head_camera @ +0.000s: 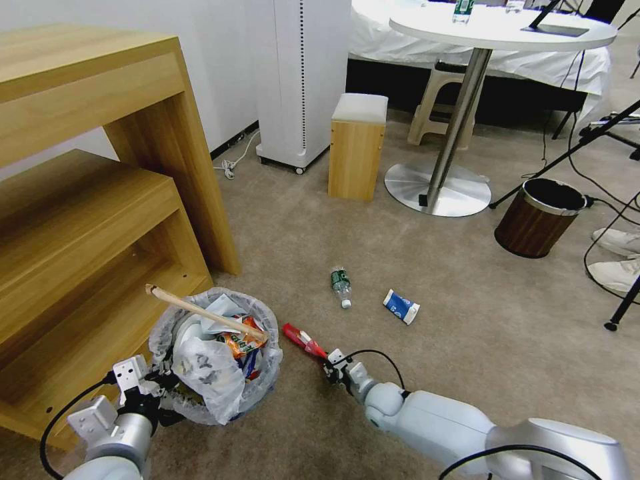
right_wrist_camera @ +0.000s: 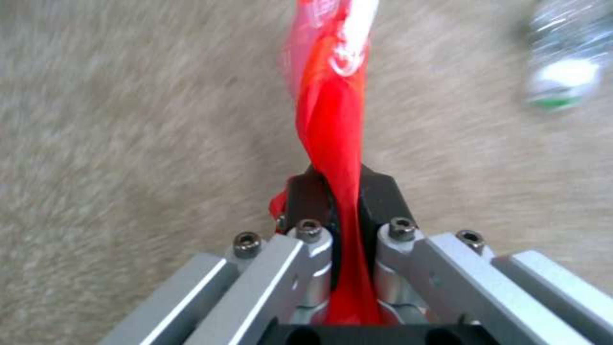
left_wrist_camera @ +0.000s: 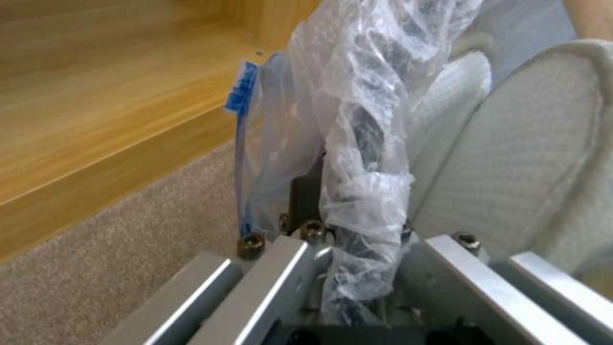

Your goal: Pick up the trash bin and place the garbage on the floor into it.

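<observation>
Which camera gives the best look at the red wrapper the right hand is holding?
The right wrist view: the crinkled red plastic wrapper is large and clamped in the right hand. The head view shows it small.

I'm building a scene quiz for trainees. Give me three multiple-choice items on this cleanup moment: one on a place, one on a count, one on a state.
1. Where does the wooden stick lie?
A. across the top of the trash bin
B. on the round table
C. beside the bottle

2. How many loose litter items lie on the floor beyond the grippers?
A. none
B. two
C. five

3. What is the right gripper doing?
A. open over the bottle
B. shut on the red wrapper
C. holding the bin

Key: 1 A, the stick spans the bin's rim. 2 B, the bottle and the white-blue bag. 3 B, its fingers pinch the wrapper; the left gripper grips the bin's liner.
</observation>
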You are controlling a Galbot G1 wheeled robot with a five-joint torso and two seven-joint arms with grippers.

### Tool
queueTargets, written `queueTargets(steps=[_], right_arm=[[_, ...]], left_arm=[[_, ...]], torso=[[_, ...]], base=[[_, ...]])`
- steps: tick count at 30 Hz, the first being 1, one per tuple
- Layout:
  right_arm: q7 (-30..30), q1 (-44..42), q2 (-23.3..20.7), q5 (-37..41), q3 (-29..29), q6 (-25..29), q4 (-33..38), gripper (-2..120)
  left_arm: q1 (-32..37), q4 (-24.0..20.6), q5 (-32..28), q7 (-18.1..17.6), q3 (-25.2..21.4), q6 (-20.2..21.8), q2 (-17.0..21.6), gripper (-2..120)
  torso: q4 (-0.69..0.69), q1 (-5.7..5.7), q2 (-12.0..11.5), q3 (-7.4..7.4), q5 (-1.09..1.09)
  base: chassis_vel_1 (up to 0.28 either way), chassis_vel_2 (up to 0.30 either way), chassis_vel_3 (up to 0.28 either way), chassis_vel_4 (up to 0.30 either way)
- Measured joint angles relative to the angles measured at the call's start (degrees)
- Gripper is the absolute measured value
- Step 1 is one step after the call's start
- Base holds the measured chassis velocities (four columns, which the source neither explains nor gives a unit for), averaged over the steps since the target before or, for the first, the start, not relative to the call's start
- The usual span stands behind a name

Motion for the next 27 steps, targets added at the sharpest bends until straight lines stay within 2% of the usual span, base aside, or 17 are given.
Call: queueTargets(steps=[2, 3, 6, 7, 10, 11, 18, 27], right_arm=[[1.19, 0.0, -4.1, 0.36, 0.74, 0.43, 7.43, 2], [1.19, 0.0, -4.1, 0.36, 0.74, 0.43, 7.43, 2], [2.23, 0.58, -7.96, -2.04, 1.82, 2.07, 16.06, 2], [2.23, 0.58, -7.96, -2.04, 1.82, 2.07, 16.06, 2], [2.43, 1.56, -10.76, -3.42, 2.62, 3.06, 22.39, 2], [2.43, 1.56, -10.76, -3.42, 2.62, 3.06, 22.39, 2], [0.49, 4.79, -13.91, -6.58, 3.12, 6.92, 33.83, 2], [-4.82, 9.52, -13.64, -7.56, 1.65, 10.24, 38.93, 2]], left_arm=[[-0.52, 0.83, -0.01, -0.01, 0.08, -0.01, 0.11, 0], [-0.52, 0.83, -0.01, -0.01, 0.08, -0.01, 0.11, 0], [-0.61, 1.52, 0.06, -0.07, 0.01, -0.05, 0.14, 0], [-0.61, 1.52, 0.06, -0.07, 0.01, -0.05, 0.14, 0], [-0.38, 1.72, 0.26, -0.07, -0.14, -0.12, -0.03, 0], [-0.38, 1.72, 0.26, -0.07, -0.14, -0.12, -0.03, 0], [0.02, 1.51, 0.65, -0.08, -0.32, -0.13, -0.37, 0], [0.6, 0.5, 1.14, -0.06, -0.25, -0.13, -0.96, 0]], torso=[[-0.02, 0.0, 0.0, 0.0, 0.0], [-0.02, 0.0, 0.0, 0.0, 0.0], [0.02, 0.0, 0.0, 0.0, 0.01], [0.02, 0.0, 0.0, 0.0, 0.01], [0.01, 0.0, 0.0, 0.0, 0.01], [0.01, 0.0, 0.0, 0.0, 0.01], [0.01, 0.0, 0.0, 0.0, 0.0], [0.01, 0.0, 0.0, 0.0, 0.0]], base=[[0.0, 0.0, 0.0, 0.0], [0.0, 0.0, 0.0, 0.0], [0.0, 0.0, 0.0, 0.0], [0.0, 0.0, 0.0, 0.0], [0.0, 0.0, 0.0, 0.0], [0.0, 0.0, 0.0, 0.0], [0.0, 0.0, 0.0, 0.0], [0.0, 0.0, 0.0, 0.0]])
